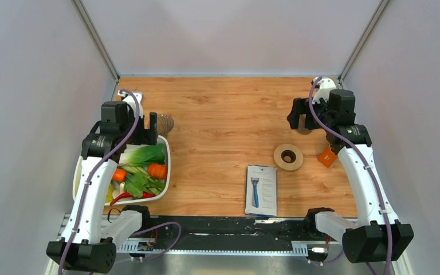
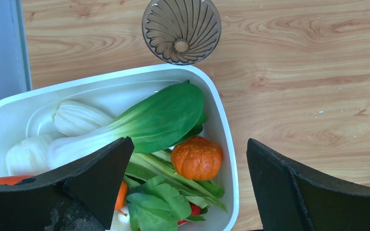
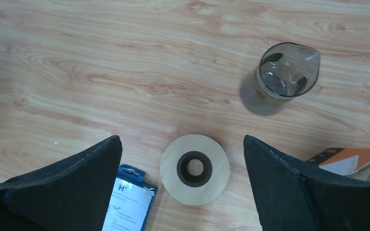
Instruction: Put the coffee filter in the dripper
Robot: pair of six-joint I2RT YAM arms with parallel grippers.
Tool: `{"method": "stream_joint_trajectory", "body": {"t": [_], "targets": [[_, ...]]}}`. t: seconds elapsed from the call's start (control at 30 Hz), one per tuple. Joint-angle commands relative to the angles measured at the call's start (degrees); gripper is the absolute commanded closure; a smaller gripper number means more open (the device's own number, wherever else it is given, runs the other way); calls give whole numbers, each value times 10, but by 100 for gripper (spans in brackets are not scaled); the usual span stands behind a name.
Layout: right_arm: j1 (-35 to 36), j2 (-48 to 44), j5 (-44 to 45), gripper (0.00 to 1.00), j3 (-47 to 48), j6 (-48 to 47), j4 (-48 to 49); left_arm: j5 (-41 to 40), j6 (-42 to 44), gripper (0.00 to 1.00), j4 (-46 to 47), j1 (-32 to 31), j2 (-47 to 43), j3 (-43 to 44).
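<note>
The wooden counter (image 1: pixel 223 109) fills the space between the two arms. On the left sits a white tray (image 2: pixel 125 91) heaped with leafy greens (image 2: pixel 159 115) and a small orange pumpkin (image 2: pixel 196 158). The left gripper (image 2: pixel 188 149) hangs over it with its jaws wide apart and nothing between them. Near the front edge lies a boxed razor (image 1: pixel 261 189). On the right, the right gripper (image 3: pixel 180 142) also stands spread and empty above a round tan disc (image 3: pixel 195 168) with a dark hole. A glass jug (image 3: pixel 286 72) stands beyond the disc. The dripper (image 2: pixel 181 30) stands upright on the counter just past the tray's far rim. A small orange packet (image 1: pixel 326 156) lies beside the right arm.
</note>
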Motion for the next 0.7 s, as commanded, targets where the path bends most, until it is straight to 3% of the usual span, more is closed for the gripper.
{"method": "stream_joint_trajectory", "body": {"t": [0.0, 0.43, 0.67], "targets": [[1, 22, 93, 0, 31, 15, 21, -15, -11, 0, 12, 1, 6, 22], [-11, 120, 247, 0, 89, 79, -1, -35, -46, 0, 41, 1, 24, 31], [-26, 184, 257, 0, 106, 127, -11, -37, -64, 0, 50, 1, 38, 32]]}}
